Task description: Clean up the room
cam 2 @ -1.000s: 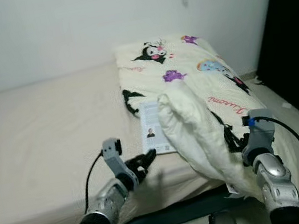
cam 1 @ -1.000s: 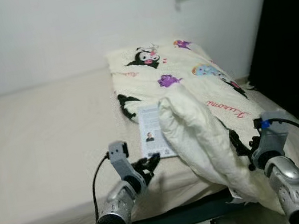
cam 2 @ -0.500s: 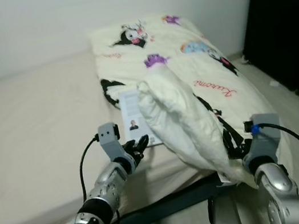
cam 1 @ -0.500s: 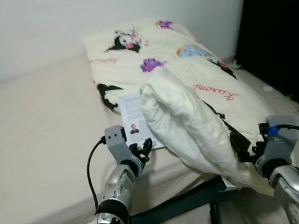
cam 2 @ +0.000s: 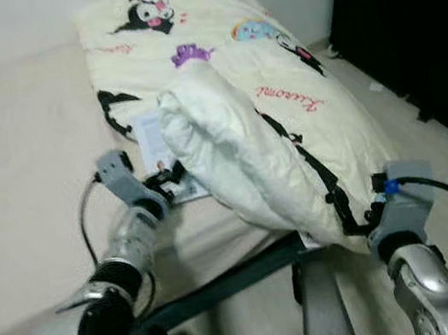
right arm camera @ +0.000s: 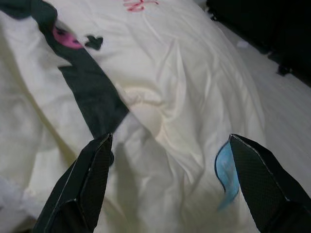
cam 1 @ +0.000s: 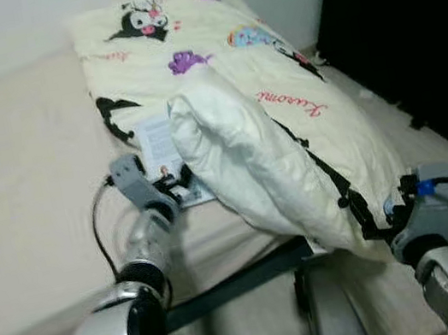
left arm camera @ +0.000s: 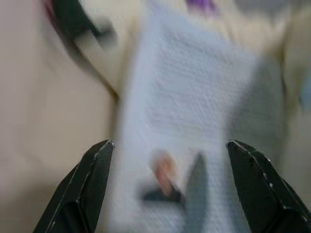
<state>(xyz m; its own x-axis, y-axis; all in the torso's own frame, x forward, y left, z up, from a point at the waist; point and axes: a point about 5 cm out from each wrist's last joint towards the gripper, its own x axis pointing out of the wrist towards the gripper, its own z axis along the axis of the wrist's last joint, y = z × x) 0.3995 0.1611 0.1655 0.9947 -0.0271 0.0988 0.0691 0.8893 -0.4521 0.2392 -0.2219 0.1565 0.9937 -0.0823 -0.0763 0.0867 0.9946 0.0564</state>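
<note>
Soft, puffy cloth on the cream quilt, matt and creased, printed with cartoon figures. The booklet looks like smooth paper with a faint sheen. Bed sheet is plain matt fabric. Left hand has matt black plastic fingers; the arms are shiny silver metal.

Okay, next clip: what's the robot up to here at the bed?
The robot stands at the edge of a bed, with a cartoon-print duvet folded back over itself. Its left claw is open and reaches toward a white booklet lying on the bed beside the fold, partly tucked under it. The right claw is open too, held close against the duvet's lower edge where it hangs over the bedside. Neither claw is gripping anything yet.
</note>
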